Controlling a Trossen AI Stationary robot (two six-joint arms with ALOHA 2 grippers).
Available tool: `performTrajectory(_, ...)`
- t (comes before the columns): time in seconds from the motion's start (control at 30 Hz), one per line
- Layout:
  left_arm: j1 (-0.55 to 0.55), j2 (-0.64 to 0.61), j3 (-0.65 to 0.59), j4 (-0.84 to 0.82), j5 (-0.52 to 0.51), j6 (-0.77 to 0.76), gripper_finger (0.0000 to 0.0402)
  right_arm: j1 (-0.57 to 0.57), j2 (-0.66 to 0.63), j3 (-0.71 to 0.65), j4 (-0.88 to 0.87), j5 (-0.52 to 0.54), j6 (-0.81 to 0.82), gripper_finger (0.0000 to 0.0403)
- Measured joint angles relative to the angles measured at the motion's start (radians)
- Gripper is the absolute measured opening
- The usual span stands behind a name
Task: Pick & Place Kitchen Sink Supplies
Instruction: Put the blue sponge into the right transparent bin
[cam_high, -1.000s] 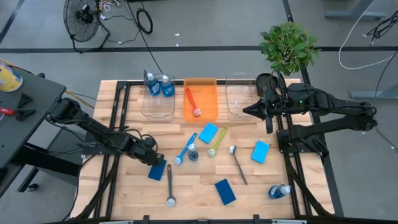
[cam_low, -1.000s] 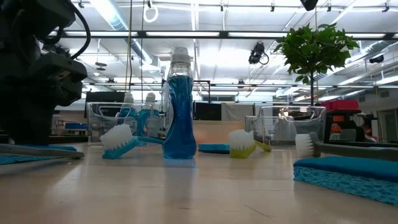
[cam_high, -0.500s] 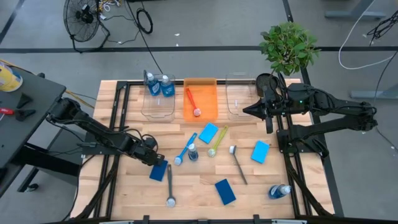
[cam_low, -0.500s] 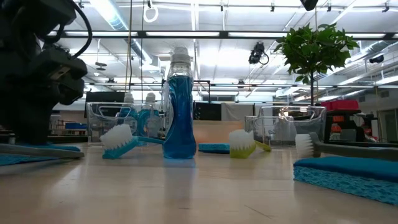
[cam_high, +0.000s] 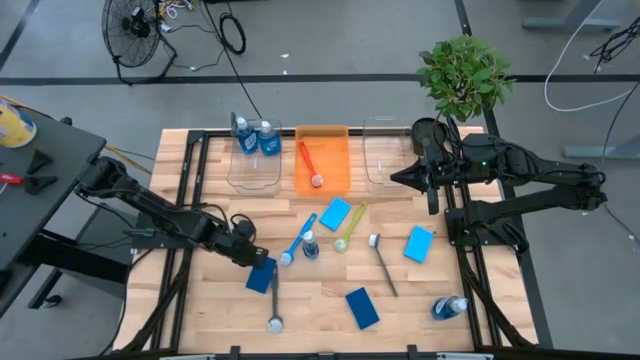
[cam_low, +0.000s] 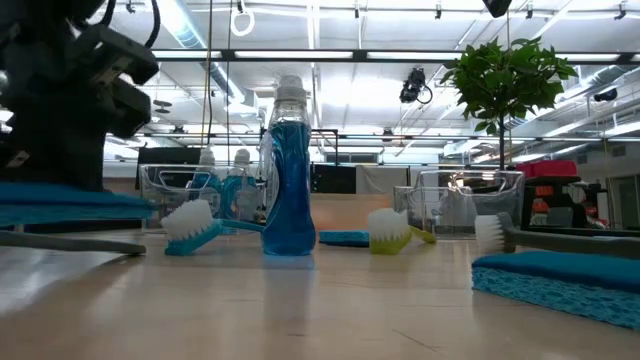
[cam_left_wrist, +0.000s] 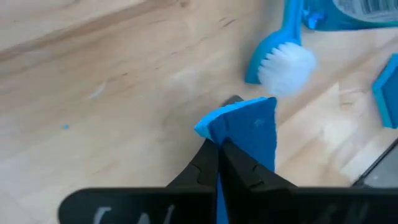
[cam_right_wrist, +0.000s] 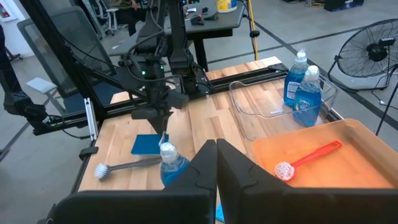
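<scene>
High view: the left gripper (cam_high: 252, 258) has its jaws pinched tight on a blue sponge (cam_high: 262, 276) near the table's front left, just above a grey brush (cam_high: 273, 305). The low view shows the sponge off the wood. This looks like the carry step. Next, it likely needs to go to a bin, maybe the empty clear bin (cam_high: 385, 152). The right gripper (cam_high: 432, 195) waits by that bin, jaws shut and empty.

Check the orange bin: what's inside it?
The orange bin holds one red brush, lying diagonally with its white bristle head toward the table's middle. The rest of its floor shows bare; only the strip under the brush is covered.
</scene>
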Motion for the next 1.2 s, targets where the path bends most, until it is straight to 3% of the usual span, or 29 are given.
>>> performTrajectory(0.43,0.022,0.000,0.259,-0.340,-0.080,0.137,0.0003,0.000,0.000,0.000,0.000,-0.001,0.000,0.0006)
performTrajectory(0.83,0.135,0.000,0.568,-0.548,-0.242,0.438,0.0003,0.000,0.000,0.000,0.001,-0.001,0.020,0.0006)
performTrajectory(1.2,0.292,0.000,0.714,-0.497,-0.331,0.781,0.0004,0.000,0.001,0.000,0.001,-0.001,0.030,0.0006)
